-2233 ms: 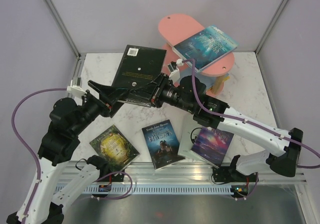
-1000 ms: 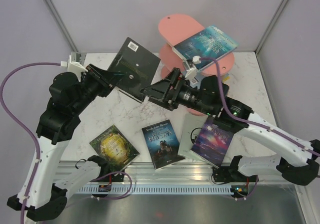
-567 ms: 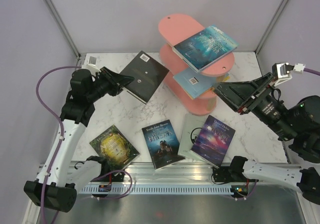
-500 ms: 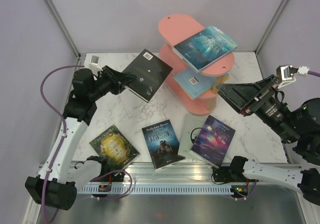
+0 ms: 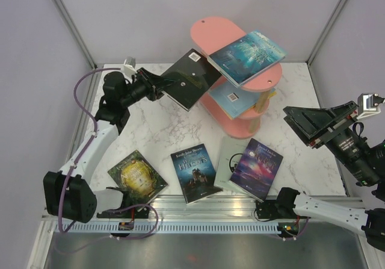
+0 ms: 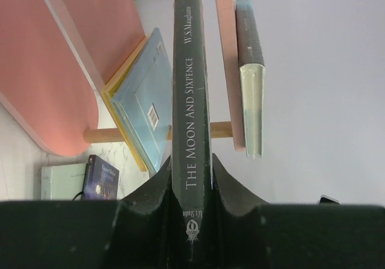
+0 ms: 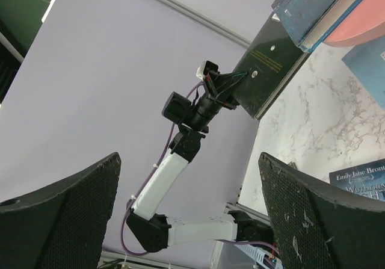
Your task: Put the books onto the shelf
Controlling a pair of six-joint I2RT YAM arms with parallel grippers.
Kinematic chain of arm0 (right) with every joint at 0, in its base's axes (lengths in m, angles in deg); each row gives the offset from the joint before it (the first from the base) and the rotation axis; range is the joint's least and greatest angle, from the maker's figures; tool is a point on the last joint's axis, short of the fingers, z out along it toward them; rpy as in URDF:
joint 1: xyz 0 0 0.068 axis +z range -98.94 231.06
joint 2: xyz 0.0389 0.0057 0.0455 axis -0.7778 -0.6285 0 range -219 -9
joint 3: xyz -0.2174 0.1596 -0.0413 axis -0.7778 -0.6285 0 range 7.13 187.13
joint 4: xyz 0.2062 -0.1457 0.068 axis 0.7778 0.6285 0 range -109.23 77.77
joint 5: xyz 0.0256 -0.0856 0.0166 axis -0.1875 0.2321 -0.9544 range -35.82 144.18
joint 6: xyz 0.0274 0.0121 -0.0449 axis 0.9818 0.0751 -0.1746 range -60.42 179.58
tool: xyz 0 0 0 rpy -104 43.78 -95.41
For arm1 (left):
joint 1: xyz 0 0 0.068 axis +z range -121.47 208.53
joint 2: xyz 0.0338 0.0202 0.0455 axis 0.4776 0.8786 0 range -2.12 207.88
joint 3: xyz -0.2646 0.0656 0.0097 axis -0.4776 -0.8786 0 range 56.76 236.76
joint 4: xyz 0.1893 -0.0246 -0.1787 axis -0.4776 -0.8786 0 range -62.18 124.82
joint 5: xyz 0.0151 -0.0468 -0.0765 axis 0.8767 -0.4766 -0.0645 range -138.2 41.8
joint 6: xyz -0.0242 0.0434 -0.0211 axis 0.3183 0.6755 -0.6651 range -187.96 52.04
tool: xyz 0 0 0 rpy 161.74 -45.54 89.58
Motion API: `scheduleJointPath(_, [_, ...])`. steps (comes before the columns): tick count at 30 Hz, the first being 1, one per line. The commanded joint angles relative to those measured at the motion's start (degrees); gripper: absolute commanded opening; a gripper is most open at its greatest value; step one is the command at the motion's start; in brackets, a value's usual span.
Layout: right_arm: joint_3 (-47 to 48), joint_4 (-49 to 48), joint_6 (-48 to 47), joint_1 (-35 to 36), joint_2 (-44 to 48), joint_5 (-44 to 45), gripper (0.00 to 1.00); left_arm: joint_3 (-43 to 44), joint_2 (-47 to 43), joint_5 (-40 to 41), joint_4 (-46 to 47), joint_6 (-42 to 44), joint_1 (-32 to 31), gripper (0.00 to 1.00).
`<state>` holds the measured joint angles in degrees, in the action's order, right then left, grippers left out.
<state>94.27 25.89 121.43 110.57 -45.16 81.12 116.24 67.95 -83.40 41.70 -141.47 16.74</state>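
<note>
The dark grey paperback carries on its spine, in pale letters, "W.S. Maugham" and "THE MOON AND SIXPENCE". The dark blue paperback reads "Emily Jane Bront" above "WUTHERING H", cut off at the right wrist view's edge.

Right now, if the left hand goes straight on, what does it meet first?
Its dark book aims into the shelf gap under the top board; the wooden post behind likely comes first, depth unclear.

White links, black joints, purple cables, black textured fingers.
</note>
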Motion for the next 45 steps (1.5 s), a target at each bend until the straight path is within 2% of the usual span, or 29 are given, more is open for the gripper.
scheduleJointPath(1, [1.2, 1.9, 0.38, 0.09, -0.31, 1.71, 0.98, 2.48, 2.35, -3.03, 16.13, -5.58, -2.0, 0.02])
scheduleJointPath(11, [0.93, 2.77, 1.26, 0.09, 0.21, 2.06, 0.98, 11.34, 15.27, 0.83, 20.55, -5.94, -12.45, 0.02])
scheduleJointPath(21, [-0.12, 3.48, 1.79, 0.08, 1.0, 2.77, 0.98, 14.78, 25.03, 7.16, 24.14, -5.58, -19.93, 0.02])
scheduleJointPath(40, [-2.23, 3.57, 1.96, 0.09, 2.15, 4.26, 0.98, 22.69, 34.44, 6.37, 21.43, -3.48, -22.84, 0.02])
scheduleJointPath(43, [-2.41, 3.57, 1.96, 0.09, 2.15, 4.44, 0.98, 24.18, 34.79, 5.67, 18.28, -2.43, -22.84, 0.02])
scheduleJointPath(45, [-2.41, 3.57, 1.88, 0.09, 2.24, 4.61, 0.98, 25.33, 34.7, 5.41, 13.44, 0.12, -22.75, 0.09])
